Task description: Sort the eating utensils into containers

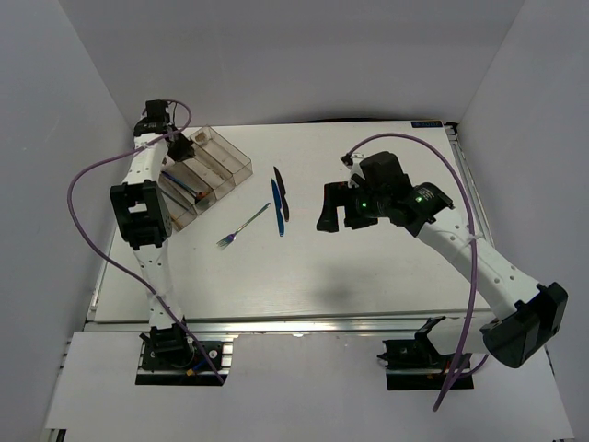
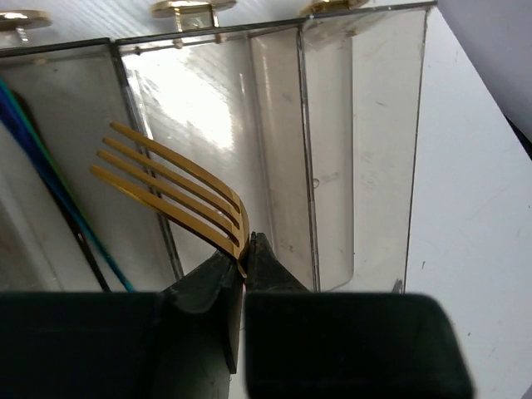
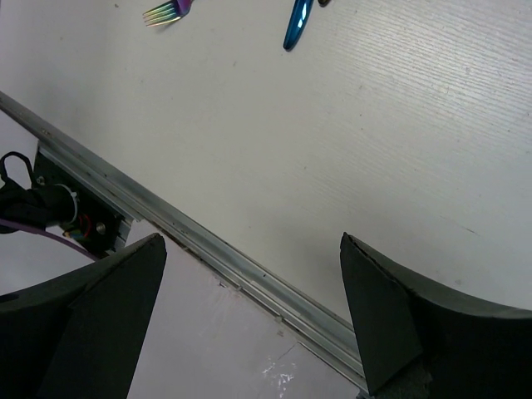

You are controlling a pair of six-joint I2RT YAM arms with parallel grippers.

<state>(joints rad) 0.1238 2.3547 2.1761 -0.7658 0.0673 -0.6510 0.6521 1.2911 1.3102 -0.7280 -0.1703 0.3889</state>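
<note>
The gold fork (image 2: 170,195) is being gripped by its neck in the left end effector (image 2: 247,259), whose fingers are pinching tight on it. Its tines are pointing out over a middle compartment of the clear organiser tray (image 2: 366,150); whether it is touching the compartment floor cannot be told. In the compartment beside it, slim blue and teal pieces (image 2: 41,166) are already lying lengthwise, so at least some of the sorting is looking finished. The two compartments on the other side are showing nothing in the part the left wrist view covers. Outward from the tray, three utensils are lying loose on the bench (image 1: 368,276). An iridescent fork (image 1: 242,227) is nearest the tray, and a blue knife (image 1: 277,208) and a black knife (image 1: 281,195) are side by side just past it. The right end effector (image 3: 251,241) is hovering over bare bench with its fingers spread wide and nothing between them, well apart from the knives. By this reckoning the job is sitting roughly midway: one fork is about to be dropped in, and one fork and two knives are waiting to be picked up.
</note>
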